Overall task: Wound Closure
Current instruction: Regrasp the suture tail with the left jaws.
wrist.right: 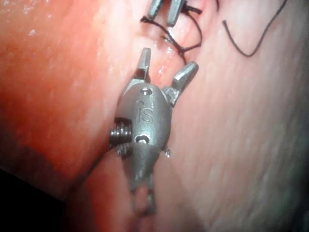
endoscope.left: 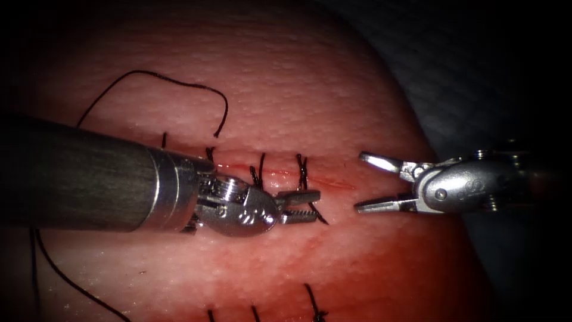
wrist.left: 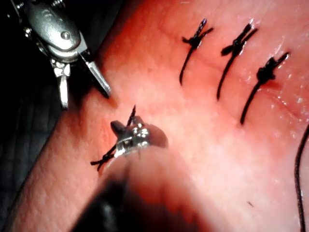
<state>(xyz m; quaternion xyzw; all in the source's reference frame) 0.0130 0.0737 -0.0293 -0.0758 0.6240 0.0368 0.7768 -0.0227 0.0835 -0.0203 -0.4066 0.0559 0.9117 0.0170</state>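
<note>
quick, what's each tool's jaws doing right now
Left tool: jaws slightly apart around the thread of the rightmost stitch, not clamped.
Right tool: jaws wide open, holding nothing.

The tissue [endoscope.left: 333, 89] is pale pink with a fine stippled grain, and it deepens to red along the cut [endoscope.left: 280, 174] and toward its lower right edge. The red fluid [endoscope.left: 322, 179] marks a thin bright line in the cut. The stitches [endoscope.left: 302, 173] are black, as is the loose thread [endoscope.left: 173, 80] curling over the pink surface. The left tool [endoscope.left: 301, 206] is bright silver metal with toothed jaws, on a shaft [endoscope.left: 71, 176] of dark grey with faint lengthwise streaks. The right tool [endoscope.left: 375, 182] is silver too, with shiny highlights. In the left wrist view, three more black stitches [wrist.left: 231, 53] cross the pink tissue.
</note>
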